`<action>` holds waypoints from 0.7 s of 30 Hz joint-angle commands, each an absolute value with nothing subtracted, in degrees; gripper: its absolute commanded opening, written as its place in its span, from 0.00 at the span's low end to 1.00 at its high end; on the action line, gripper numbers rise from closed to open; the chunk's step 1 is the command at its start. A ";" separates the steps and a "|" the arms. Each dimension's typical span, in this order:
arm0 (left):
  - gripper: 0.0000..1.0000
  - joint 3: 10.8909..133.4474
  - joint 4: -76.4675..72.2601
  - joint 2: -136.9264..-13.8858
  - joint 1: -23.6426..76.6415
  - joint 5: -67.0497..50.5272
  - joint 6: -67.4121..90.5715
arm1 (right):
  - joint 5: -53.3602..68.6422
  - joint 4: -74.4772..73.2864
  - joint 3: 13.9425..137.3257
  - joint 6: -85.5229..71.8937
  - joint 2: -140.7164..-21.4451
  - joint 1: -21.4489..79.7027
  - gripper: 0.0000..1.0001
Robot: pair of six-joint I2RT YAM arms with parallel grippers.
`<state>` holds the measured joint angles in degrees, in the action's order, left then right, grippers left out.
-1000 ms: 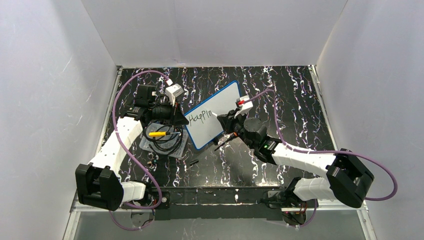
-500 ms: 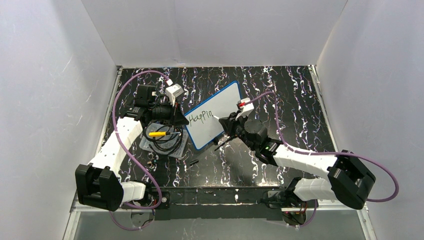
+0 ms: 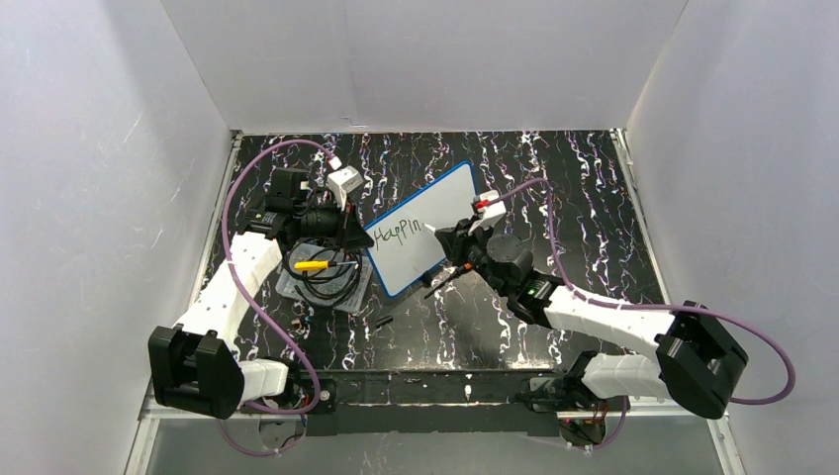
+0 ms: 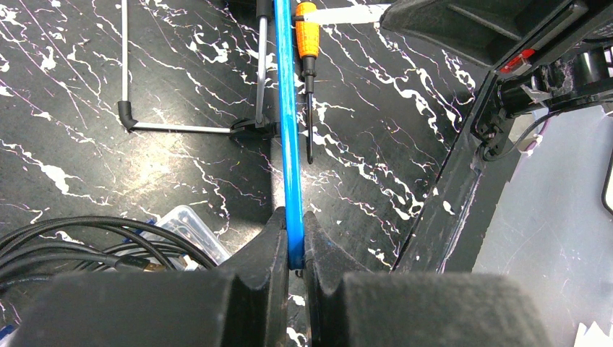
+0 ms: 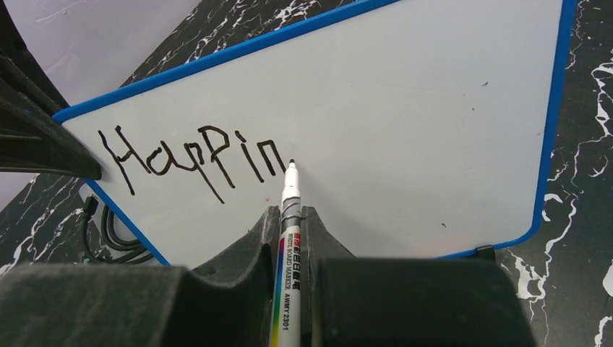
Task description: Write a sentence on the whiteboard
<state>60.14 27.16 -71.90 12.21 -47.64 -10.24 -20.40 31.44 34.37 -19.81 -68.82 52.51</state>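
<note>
Whiteboard carries one six-letter word, beside one marker

Hidden and cropped parts
Left wrist view shows the whiteboard edge-on (blue rim only), writing face unseen; the orange-handled screwdriver and the marker are partly hidden.

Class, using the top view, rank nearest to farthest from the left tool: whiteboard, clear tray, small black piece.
1. whiteboard, clamped in the left tool.
2. clear tray, close beside it.
3. small black piece, farther toward the bases.
</note>
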 commanded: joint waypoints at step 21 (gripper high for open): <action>0.00 60.19 26.81 -69.17 12.68 -54.49 -8.84 | -24.70 34.18 39.36 -17.25 -71.66 52.12 0.01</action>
